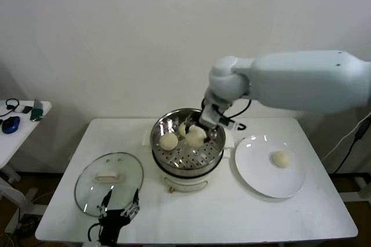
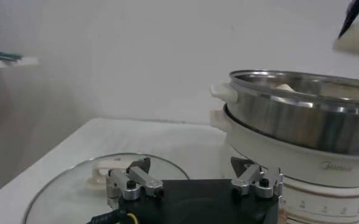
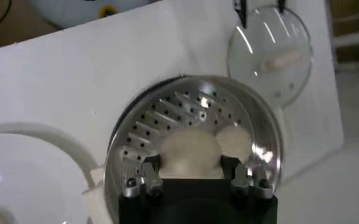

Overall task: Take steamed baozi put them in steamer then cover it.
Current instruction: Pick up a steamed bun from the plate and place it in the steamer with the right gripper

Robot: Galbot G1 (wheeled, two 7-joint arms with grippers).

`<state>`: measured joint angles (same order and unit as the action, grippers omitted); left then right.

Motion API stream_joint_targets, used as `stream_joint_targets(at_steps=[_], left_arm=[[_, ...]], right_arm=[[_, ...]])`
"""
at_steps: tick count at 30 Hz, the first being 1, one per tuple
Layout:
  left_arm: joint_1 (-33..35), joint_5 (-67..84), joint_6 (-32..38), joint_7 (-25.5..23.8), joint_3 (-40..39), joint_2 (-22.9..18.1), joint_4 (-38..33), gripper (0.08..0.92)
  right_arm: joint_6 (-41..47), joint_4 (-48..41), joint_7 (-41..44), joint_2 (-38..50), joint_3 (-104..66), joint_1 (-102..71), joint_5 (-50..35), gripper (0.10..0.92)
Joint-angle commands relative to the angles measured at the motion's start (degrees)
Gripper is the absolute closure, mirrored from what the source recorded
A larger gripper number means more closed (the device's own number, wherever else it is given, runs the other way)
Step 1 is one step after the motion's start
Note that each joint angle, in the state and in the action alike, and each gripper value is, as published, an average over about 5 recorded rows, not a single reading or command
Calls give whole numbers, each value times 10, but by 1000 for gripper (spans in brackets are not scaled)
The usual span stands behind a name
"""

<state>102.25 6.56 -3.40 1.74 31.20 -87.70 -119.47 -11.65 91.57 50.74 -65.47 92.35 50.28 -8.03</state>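
Observation:
The steel steamer [image 1: 186,155] stands mid-table on its white cooker base [image 2: 301,170]. My right gripper [image 1: 200,131] reaches over it, shut on a cream-white baozi [image 3: 190,151] well above the rim and the perforated tray [image 3: 173,115]. A second baozi [image 1: 168,141] lies on the tray to its left. One more baozi [image 1: 280,159] rests on the white plate [image 1: 261,183] at the right. The glass cover [image 1: 95,192] with its cream bar handle lies flat on the table left of the steamer. My left gripper [image 1: 119,209] waits open at the cover's near edge, holding nothing.
The table's front edge runs just beneath the left gripper. A side table [image 1: 17,128] with a mouse and small items stands at the far left. The right arm's bulky white forearm [image 1: 301,79] spans above the plate.

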Motion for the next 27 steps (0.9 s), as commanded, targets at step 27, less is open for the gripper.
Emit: stream_joint_targets(at_steps=[27], left_arm=[[7,-4,5,1,-1,0,-5,177]], right_arm=[[-92,-94,44,13,-13,-7,-26,215]])
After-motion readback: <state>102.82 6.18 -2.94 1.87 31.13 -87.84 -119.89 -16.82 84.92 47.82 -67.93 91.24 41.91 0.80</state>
